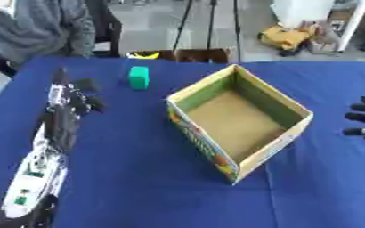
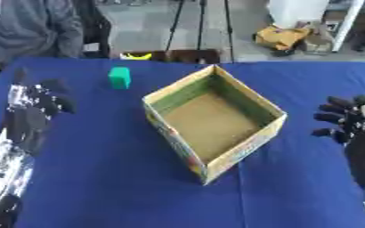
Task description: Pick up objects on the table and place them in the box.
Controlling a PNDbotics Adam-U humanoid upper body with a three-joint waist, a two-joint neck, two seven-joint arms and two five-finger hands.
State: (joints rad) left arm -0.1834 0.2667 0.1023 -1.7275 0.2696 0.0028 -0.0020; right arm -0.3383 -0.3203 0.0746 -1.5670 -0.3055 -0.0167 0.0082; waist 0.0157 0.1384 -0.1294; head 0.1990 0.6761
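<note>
Now | reach step, nothing held | your left hand (image 1: pixel 73 104) open at frame left, near green block (image 1: pixel 139 77) upper left on desk (image 1: pixel 139 178) | right hand (image 2: pixel 349 120) open, idle | box (image 1: pixel 236 118) centre, empty | next: close on block.

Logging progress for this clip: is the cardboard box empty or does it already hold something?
Empty. The box shows only its bare brown floor, and the green block stands on the table outside it.
</note>
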